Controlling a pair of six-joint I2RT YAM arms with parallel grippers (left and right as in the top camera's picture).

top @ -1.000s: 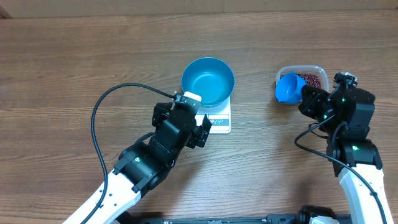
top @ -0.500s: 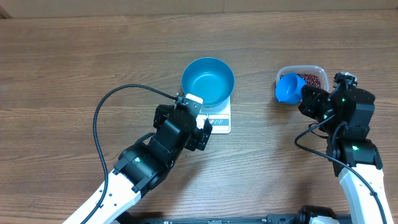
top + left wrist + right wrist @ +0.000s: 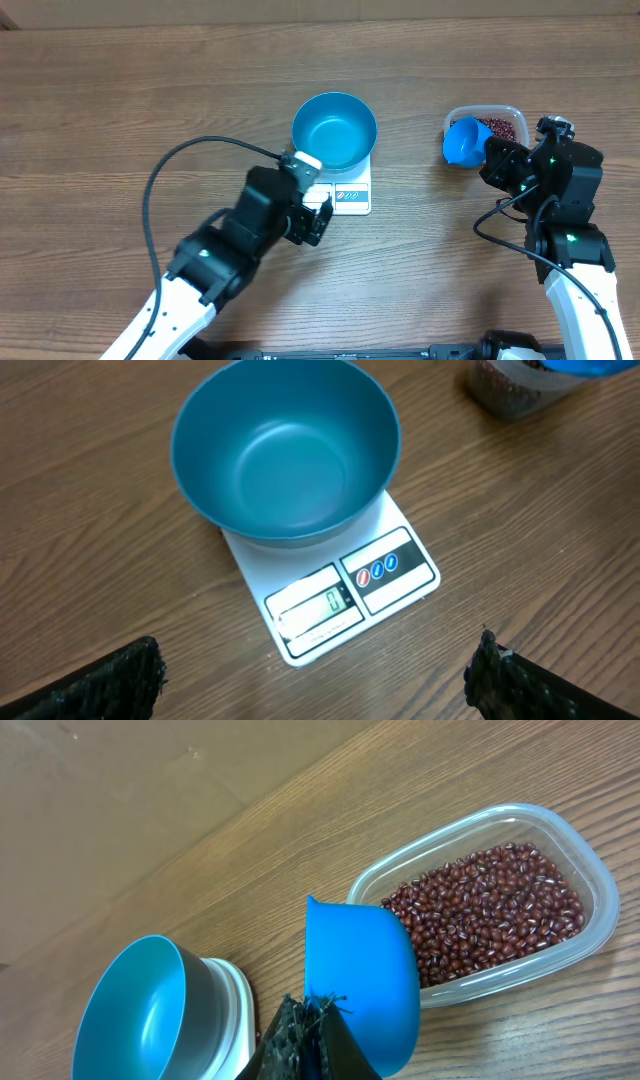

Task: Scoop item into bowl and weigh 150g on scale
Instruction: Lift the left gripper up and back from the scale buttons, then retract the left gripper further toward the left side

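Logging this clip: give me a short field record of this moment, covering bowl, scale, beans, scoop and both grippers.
bowl: teal, empty, sitting on the scale
scale: white, display reads 0
beans: in the clear tub, right of the scale; none in the bowl
scoop: blue, over the tub's left end, no beans visible in it from overhead
right gripper: shut on the scoop
left gripper: open, holding nothing, in front of the scale
stage: no beans moved yet
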